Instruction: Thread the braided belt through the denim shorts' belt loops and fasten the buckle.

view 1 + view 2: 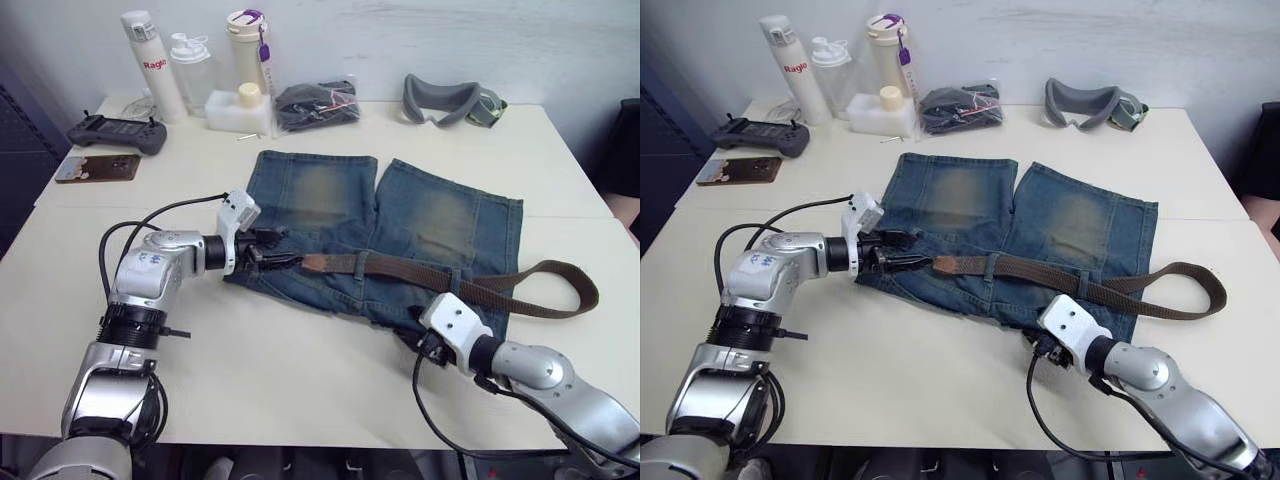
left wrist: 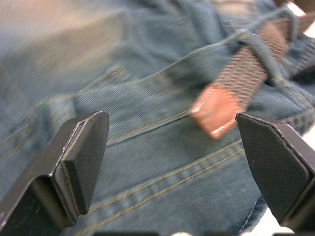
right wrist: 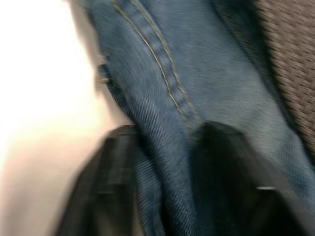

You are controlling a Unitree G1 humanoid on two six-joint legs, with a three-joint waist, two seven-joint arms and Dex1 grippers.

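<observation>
The faded denim shorts [image 1: 400, 225] lie flat on the table, waistband toward me. The braided belt [image 1: 400, 268] runs along the waistband under a belt loop [image 1: 362, 262] and curls off the shorts' right side [image 1: 580, 290]. Its tan leather tip [image 2: 214, 110] lies just ahead of my left gripper [image 1: 288, 250], which is open, with its pads [image 2: 83, 157] standing wide over the denim. My right gripper [image 1: 422, 342] is at the waistband's near right edge, closing on a fold of denim [image 3: 162, 162]. The buckle is hidden.
Along the table's far edge stand three bottles [image 1: 195, 70] and a white container [image 1: 240, 108], with a dark bundle in clear plastic [image 1: 315, 103] and grey goggles [image 1: 450, 100]. At the far left lie a black controller [image 1: 118, 133] and a phone [image 1: 97, 167].
</observation>
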